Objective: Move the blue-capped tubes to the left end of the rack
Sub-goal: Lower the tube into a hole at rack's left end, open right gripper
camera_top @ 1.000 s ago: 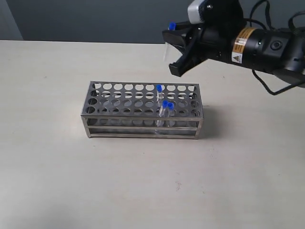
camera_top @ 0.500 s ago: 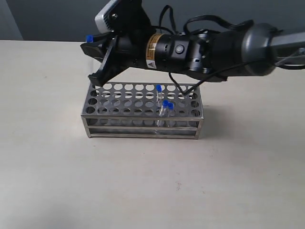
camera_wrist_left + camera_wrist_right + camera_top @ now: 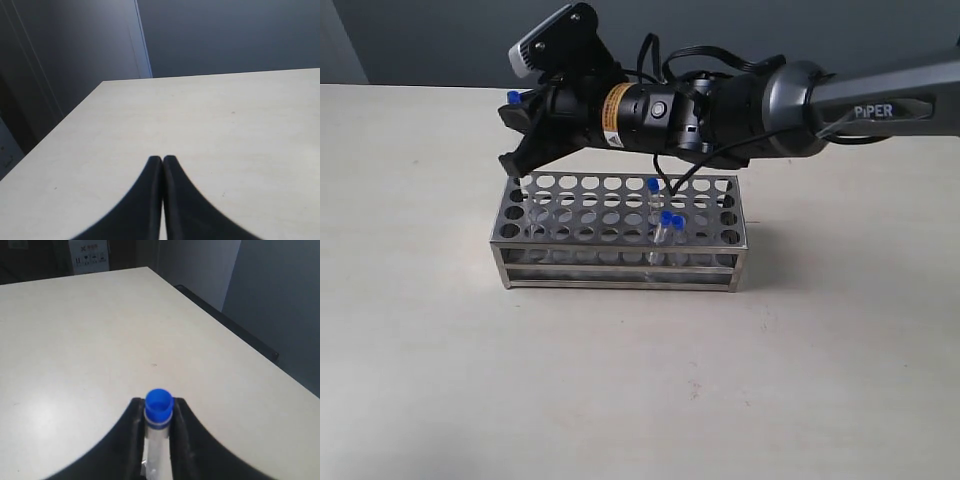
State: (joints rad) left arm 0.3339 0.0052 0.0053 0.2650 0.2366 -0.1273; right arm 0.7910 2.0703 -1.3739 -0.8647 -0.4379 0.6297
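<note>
The steel rack stands mid-table. Three blue-capped tubes stand in holes toward its right end: one in the back and two side by side nearer the front. My right gripper reaches across to just above the rack's back left corner, shut on another blue-capped tube, which hangs down toward the corner holes. The right wrist view shows that tube's cap pinched between the right gripper's fingertips. My left gripper is shut and empty over bare table, outside the exterior view.
The right arm's black body and its cables stretch over the table behind the rack. The pale table runs wide in front of the rack and on both sides of it. A dark wall stands behind.
My right gripper has carried the tube from above the rack's right end leftward to the left end, then dropped a little closer to the corner holes. The rack's tubes are unmoved.
</note>
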